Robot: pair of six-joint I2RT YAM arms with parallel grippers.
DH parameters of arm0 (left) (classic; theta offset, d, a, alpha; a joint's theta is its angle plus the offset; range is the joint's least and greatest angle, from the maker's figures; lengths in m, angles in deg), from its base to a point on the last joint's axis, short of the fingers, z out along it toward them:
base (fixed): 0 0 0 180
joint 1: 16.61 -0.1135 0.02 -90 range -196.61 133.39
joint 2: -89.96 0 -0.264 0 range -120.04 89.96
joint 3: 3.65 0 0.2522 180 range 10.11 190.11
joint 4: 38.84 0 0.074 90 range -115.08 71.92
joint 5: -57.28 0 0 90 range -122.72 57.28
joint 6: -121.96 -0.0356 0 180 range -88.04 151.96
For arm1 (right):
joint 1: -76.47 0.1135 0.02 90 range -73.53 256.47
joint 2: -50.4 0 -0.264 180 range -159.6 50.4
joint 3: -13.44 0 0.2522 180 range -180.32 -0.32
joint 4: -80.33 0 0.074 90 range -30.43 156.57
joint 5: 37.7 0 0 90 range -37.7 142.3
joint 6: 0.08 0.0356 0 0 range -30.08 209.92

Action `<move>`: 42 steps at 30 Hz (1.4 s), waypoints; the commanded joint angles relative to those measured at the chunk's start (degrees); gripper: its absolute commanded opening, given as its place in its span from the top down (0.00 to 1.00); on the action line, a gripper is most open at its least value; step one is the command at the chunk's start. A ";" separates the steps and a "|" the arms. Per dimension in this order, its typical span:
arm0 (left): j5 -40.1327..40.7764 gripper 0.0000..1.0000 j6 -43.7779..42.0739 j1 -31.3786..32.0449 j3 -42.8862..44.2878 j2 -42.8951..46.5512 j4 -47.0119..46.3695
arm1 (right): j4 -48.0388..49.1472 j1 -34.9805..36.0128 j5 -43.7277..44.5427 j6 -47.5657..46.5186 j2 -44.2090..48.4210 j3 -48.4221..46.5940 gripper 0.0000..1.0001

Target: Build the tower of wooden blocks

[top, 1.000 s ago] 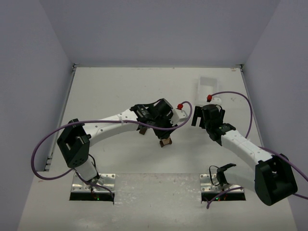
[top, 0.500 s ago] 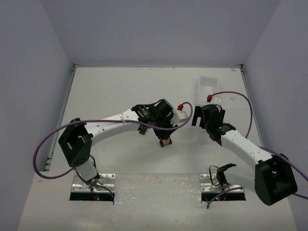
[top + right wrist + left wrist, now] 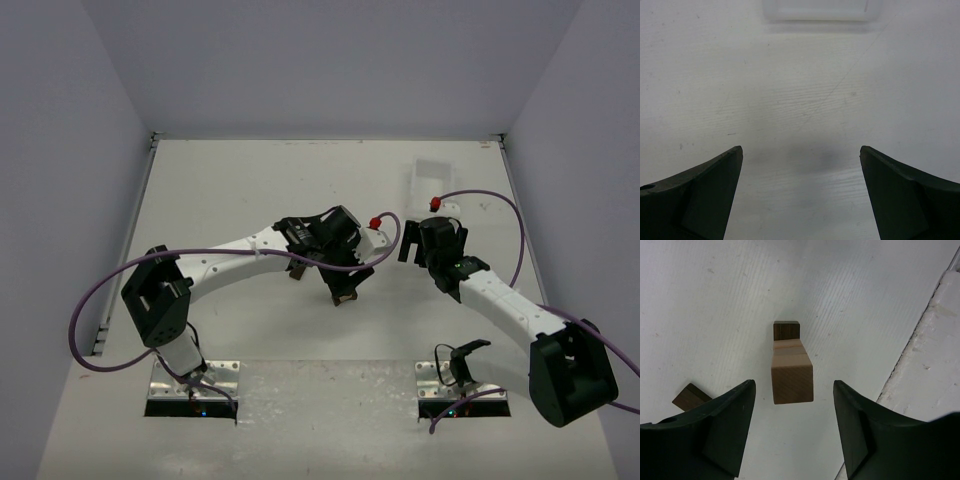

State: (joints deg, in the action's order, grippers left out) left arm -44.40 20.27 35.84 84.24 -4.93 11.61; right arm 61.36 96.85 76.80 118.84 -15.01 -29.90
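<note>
- My left gripper (image 3: 792,386) is spread. Its dark fingers (image 3: 727,425) stand either side of the wood block tower (image 3: 791,371) and touch neither face, so I judge the stack carries its own weight.
- The tower stands near the middle of the white counter (image 3: 715,300), directly under my left gripper.
- Its long axis is upright, pointing up at my wrist. The light tan square wooden block (image 3: 793,385) on top sits square to my fingers, and a dark brown wooden block (image 3: 786,331) shows at the foot.
- A loose dark brown wooden block (image 3: 689,396) lies flat just beside my left finger, well placed to be the next layer.
- My right gripper (image 3: 799,150) hangs wide apart and holds nothing. It is parked near the white rectangular plastic tray (image 3: 822,10), probably to stay clear.
</note>
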 commanded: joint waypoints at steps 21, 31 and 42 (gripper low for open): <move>1.82 0.00 6.81 -0.41 2.01 13.19 -13.80 | 0.67 -0.08 -1.34 -0.69 0.37 -0.83 0.01; 31.40 0.00 35.01 -9.16 -3.74 20.62 -17.47 | 3.94 0.01 -9.47 -6.40 5.83 1.50 0.01; 25.45 0.00 41.46 -32.77 -17.01 25.94 -25.29 | 4.57 8.05 -18.84 -16.03 8.26 -4.53 0.01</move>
State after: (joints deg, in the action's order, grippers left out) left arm -15.79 59.53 8.46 69.19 18.86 -6.93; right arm 64.66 100.32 59.40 108.28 -5.56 -28.27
